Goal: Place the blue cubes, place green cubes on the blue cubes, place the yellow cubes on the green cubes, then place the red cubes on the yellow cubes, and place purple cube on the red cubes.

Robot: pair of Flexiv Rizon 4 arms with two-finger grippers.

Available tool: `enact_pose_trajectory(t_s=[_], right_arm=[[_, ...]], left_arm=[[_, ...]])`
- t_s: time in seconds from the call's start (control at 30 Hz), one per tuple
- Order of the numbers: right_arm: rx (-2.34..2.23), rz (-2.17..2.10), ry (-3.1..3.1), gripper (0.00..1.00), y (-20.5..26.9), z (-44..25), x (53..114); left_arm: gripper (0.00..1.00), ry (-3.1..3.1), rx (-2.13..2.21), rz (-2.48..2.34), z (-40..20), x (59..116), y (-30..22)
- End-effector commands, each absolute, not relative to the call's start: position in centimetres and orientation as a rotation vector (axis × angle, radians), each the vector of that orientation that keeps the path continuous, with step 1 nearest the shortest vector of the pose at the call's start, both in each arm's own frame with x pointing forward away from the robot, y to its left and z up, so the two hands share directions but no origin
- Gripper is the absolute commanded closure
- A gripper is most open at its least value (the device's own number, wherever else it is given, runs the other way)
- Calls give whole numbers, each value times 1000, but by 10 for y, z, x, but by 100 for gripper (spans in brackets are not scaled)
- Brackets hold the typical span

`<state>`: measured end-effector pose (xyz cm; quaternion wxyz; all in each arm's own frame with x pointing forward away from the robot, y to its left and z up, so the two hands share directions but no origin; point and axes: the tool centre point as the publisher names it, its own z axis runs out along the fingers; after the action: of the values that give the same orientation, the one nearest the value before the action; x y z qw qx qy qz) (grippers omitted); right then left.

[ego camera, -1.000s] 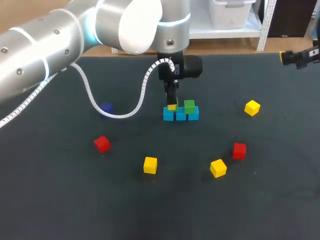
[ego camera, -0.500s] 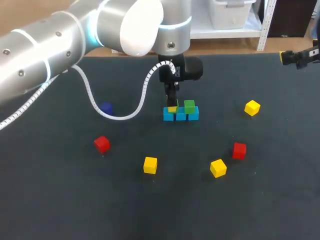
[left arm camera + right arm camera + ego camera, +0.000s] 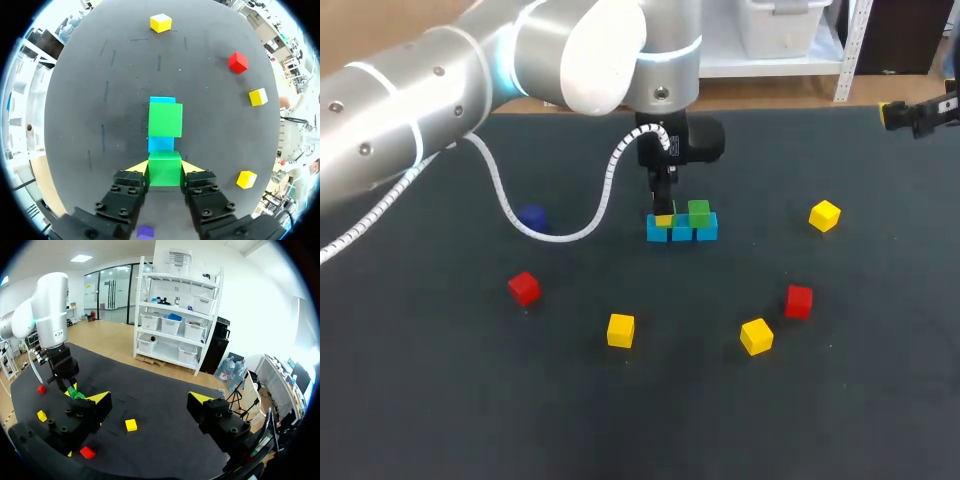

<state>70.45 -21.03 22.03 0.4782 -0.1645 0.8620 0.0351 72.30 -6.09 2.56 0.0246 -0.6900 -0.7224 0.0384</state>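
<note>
Descent is the change here; over the last second our left claw (image 3: 165, 167) sinks a little in the head view, toward the 9 o'clock end of the blue row (image 3: 681, 229). It keeps its narrow clamp on the held green cube (image 3: 164, 175), one finger on each side. From the wrist, that cube sits over the nearest blue cube, in line with the placed green cube (image 3: 165, 120) ahead of it. We cannot tell whether it already rests on the blue or hangs just above.

We judge the second green is nearly seated, and releasing it would complete the green layer. Our right claw (image 3: 150, 400) idles wide and empty at the surface's (image 3: 440, 400) 2 o'clock corner, well apart from the work.

The later layers wait loose around the row: one yellow cube (image 3: 825, 215) at 3 o'clock, a second yellow cube (image 3: 756, 336) at 5 and a third yellow cube (image 3: 620, 330) at 7; a red cube (image 3: 798, 300) at 4 and another red cube (image 3: 524, 288) at 8; the purple cube (image 3: 532, 216) at 9.
</note>
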Motion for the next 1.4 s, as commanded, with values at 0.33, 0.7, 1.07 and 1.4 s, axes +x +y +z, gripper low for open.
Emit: enact_pose_trajectory(t_s=[0.33, 0.7, 1.07, 1.4], right_arm=[[-399, 100, 2063, 0, -211, 216, 706], [-399, 100, 2063, 0, -211, 216, 706], [-399, 100, 2063, 0, -211, 216, 706], [-399, 100, 2063, 0, -211, 216, 706]], left_arm=[[100, -2218, -2137, 111, 25, 728, -62], [100, -2210, -2134, 111, 24, 728, -63], [90, -2204, -2136, 119, 23, 728, -63], [10, -2195, -2149, 123, 24, 729, -65]])
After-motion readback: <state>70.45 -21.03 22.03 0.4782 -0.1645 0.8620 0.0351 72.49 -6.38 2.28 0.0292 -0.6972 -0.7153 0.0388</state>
